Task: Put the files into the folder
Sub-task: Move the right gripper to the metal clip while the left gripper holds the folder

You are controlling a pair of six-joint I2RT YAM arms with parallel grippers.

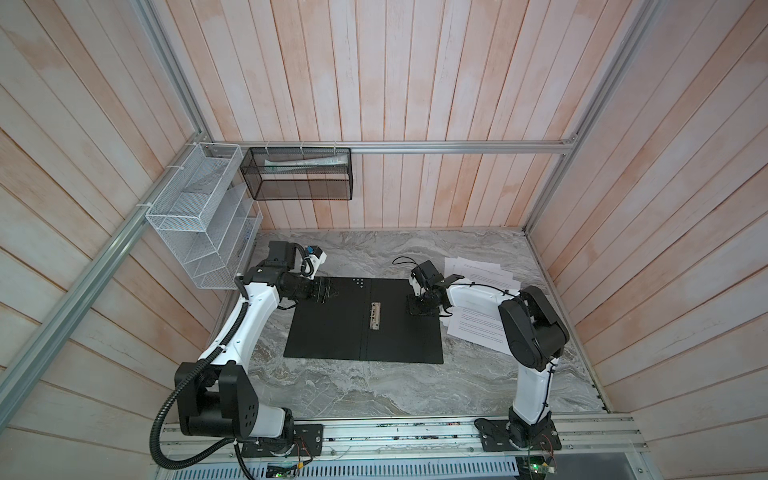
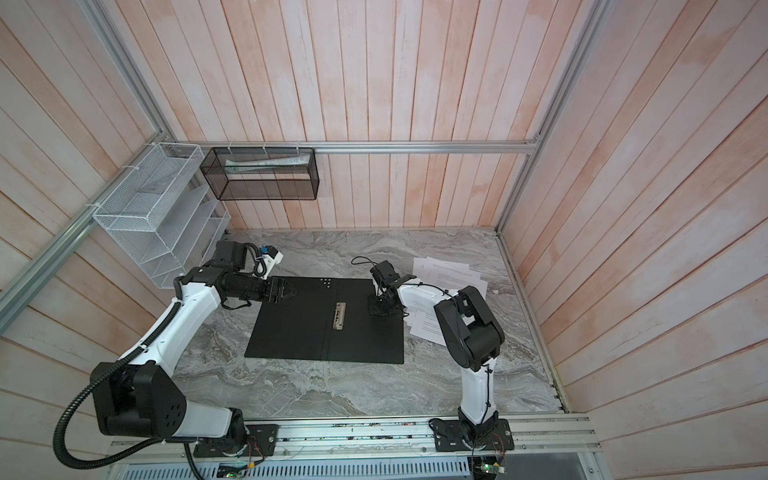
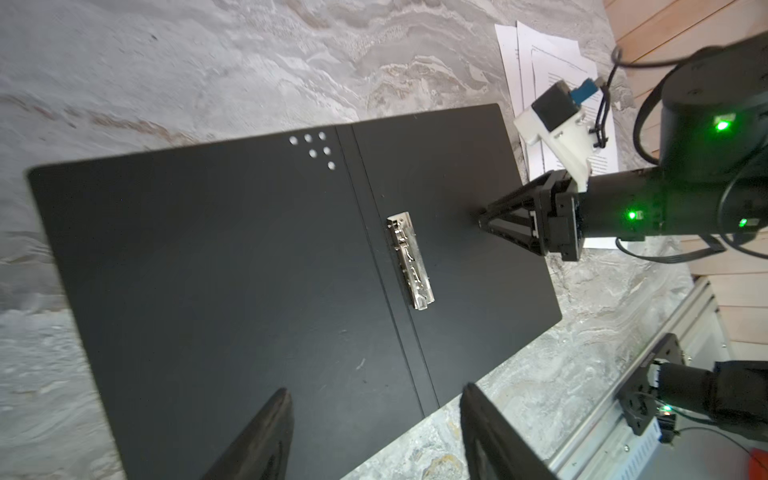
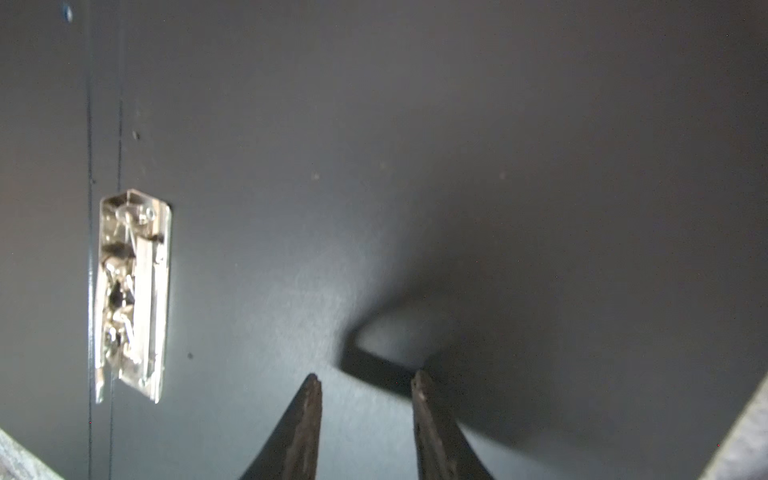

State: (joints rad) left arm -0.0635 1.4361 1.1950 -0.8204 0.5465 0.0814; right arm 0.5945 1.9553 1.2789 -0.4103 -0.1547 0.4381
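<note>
The folder (image 1: 332,332) (image 2: 299,332) lies open flat on the marble table, black inside up, with its metal spine clip (image 1: 375,316) (image 3: 410,259) (image 4: 133,299) in the middle. The files (image 1: 482,274) (image 2: 449,272) (image 3: 552,62), white printed sheets, are spread loosely right of the folder, partly under my right arm. My left gripper (image 1: 334,289) (image 3: 376,388) hovers open over the folder's far left corner, holding nothing. My right gripper (image 1: 417,309) (image 4: 366,374) points down at the folder's right panel, jaws apart and empty, tips at or just above the surface.
A white wire mesh rack (image 1: 199,224) hangs on the left wall. A black mesh basket (image 1: 297,174) with rolled paper hangs on the back rail. Wooden walls close the table on three sides. The arms' metal base rail (image 1: 395,432) runs along the front.
</note>
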